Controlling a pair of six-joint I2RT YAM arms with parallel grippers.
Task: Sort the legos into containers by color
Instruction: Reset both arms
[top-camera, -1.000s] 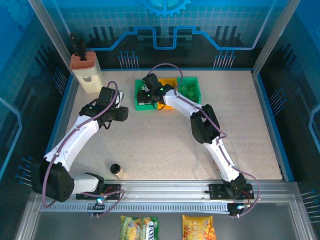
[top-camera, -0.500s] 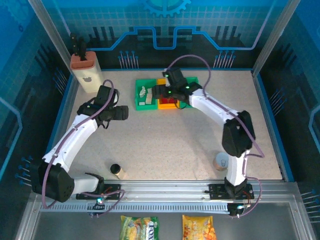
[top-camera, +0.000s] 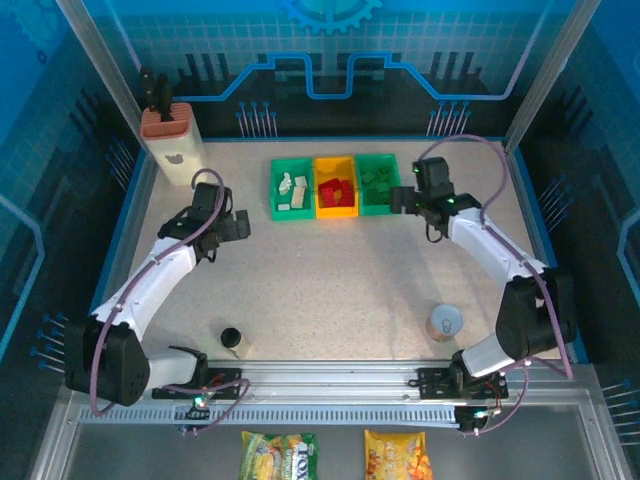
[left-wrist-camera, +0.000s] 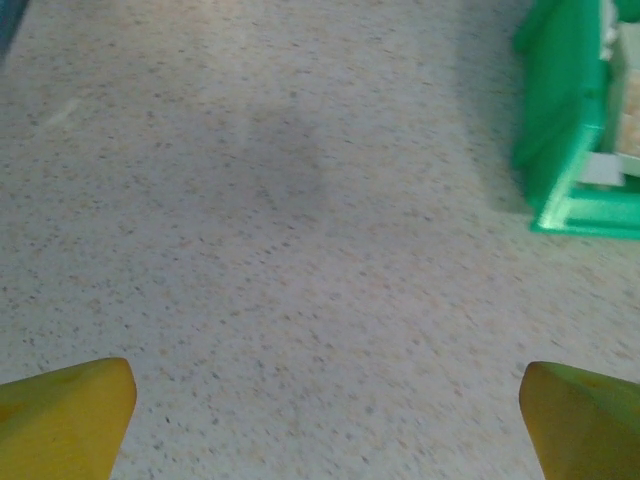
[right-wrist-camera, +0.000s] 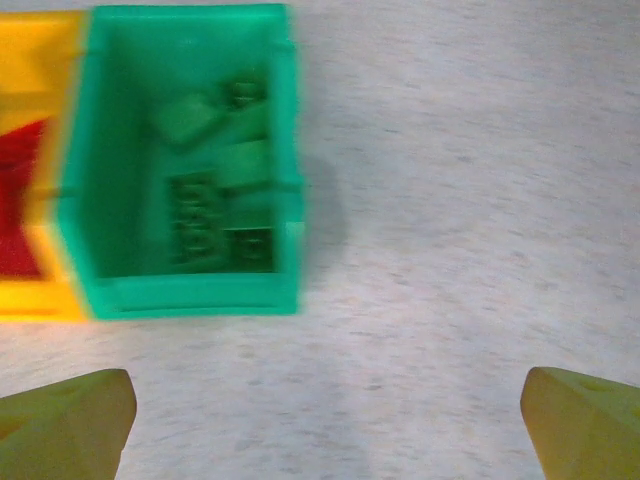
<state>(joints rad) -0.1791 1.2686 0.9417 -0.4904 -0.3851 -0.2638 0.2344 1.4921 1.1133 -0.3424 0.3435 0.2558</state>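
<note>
Green, yellow-orange, green: that is the row you see at the far side of the table (top-camera: 330, 280), each one touching the next. The left green bin (top-camera: 293, 214) has the cream-white bricks (top-camera: 292, 185) in it. The yellow-orange bin (top-camera: 337, 212) in the middle has the red bricks (top-camera: 336, 188). The right green bin (top-camera: 378, 209) has the green bricks (top-camera: 376, 180).

Your left gripper (top-camera: 240, 225) hangs over bare table, to the left of the row and apart from it. Its yellow fingertips (left-wrist-camera: 70, 410) are spread wide and pinch nothing.

Your right gripper (top-camera: 404, 198) is just beside the right green bin, on its right side. Its fingertips (right-wrist-camera: 65, 420) are spread wide too, with just table between them.

A beige knife block (top-camera: 172, 140) stands in the far left corner. A small dark-capped jar (top-camera: 232, 340) sits near your left arm's base, and a cup (top-camera: 445, 323) sits near your right arm. Two snack bags (top-camera: 277, 455) lie in front of the rail.
</note>
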